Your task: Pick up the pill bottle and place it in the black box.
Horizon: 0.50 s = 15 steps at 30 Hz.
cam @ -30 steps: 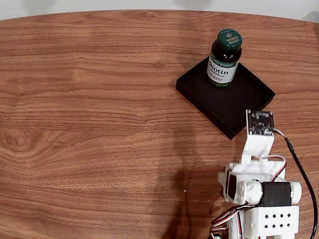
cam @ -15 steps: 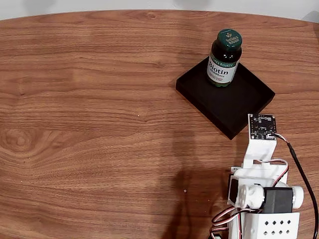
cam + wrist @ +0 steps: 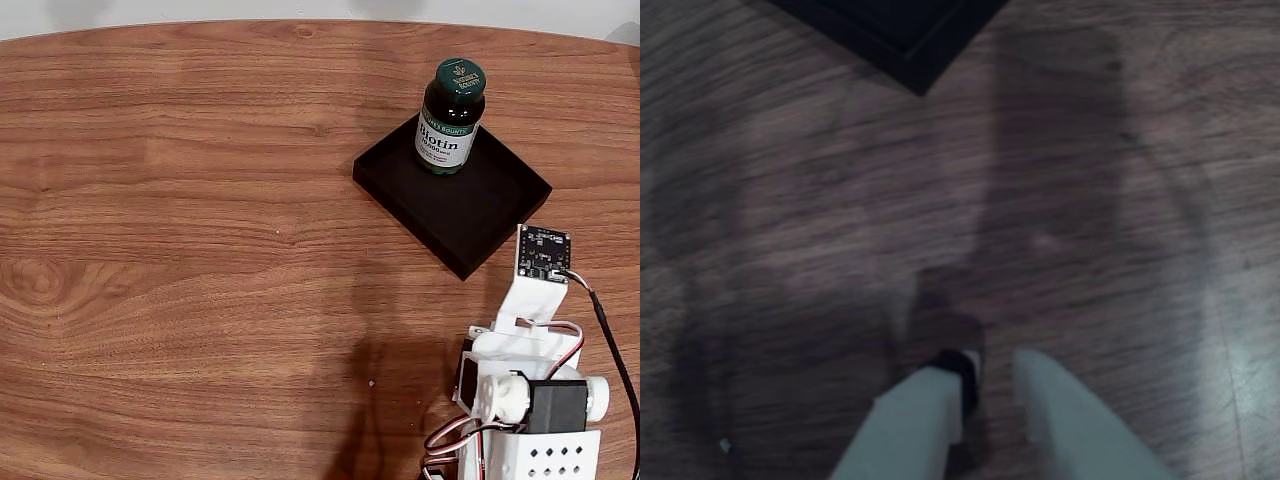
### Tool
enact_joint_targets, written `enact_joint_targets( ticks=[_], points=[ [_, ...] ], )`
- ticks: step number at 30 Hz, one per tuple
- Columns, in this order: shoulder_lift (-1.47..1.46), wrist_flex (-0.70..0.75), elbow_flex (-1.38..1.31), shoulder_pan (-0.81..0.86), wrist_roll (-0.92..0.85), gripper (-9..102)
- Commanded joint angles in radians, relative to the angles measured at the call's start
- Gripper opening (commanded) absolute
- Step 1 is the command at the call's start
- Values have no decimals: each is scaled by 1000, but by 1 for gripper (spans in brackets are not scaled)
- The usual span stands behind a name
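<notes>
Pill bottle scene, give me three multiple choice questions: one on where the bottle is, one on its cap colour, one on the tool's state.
1. Where is the pill bottle?
A. on bare table
B. in the black box
C. in the tool

2. What colour is its cap?
A. green
B. red
C. white

3. What does the tool hold?
A. the bottle
B. the box
C. nothing

Answers:
1 B, the fixed view shows it standing upright near the box's far corner.
2 A, the round cap is green with a white logo.
3 C, the wrist view shows only wood between its parted fingers.
</notes>
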Motion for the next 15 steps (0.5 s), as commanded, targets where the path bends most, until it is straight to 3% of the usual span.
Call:
enact_joint_targets(
  ticks=[1,15],
  points=[
    [-5,144,-14,-5,-44,0],
    [-5,144,-14,18,-46,0]
  ],
)
